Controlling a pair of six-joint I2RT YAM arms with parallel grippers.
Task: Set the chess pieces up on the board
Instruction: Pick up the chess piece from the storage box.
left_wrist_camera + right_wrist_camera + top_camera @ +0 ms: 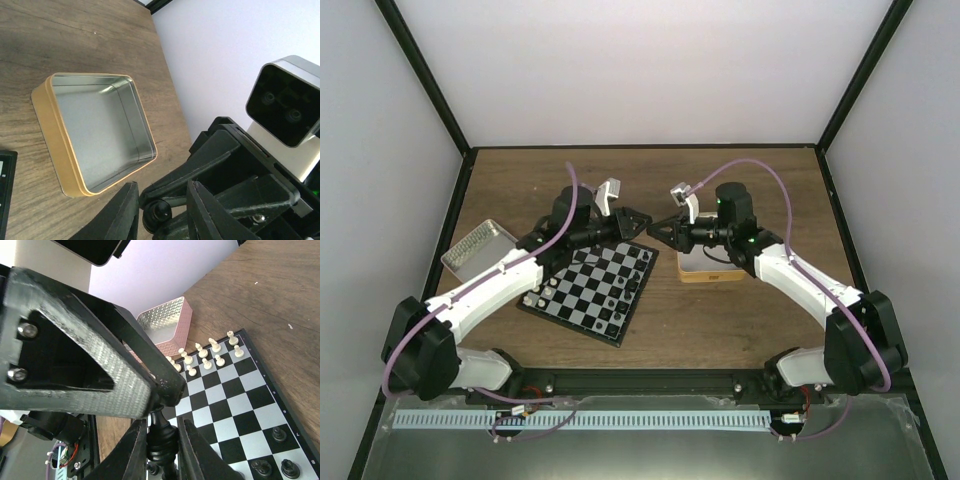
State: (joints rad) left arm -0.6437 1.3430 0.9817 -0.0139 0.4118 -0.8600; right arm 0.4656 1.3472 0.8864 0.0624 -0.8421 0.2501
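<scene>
The board [588,287] lies in front of the left arm and also shows in the right wrist view [235,390]. Cream-white pieces [207,357] stand along its left side [538,293]. Black pieces [279,434] stand on its right side [616,312]. My right gripper [162,421] is shut on a black piece [162,440], held in the air over the board's far corner. My left gripper [162,185] meets it there [632,222]. Its jaws are open and straddle the end of that piece [160,215], with gaps on both sides. The right gripper [662,228] faces it tip to tip.
A gold-rimmed square tin [712,270] sits right of the board, under the right arm; it looks empty in the left wrist view [95,135]. A silver-and-pink tin [478,248] sits at the left [167,322]. Black frame posts and white walls ring the wooden table.
</scene>
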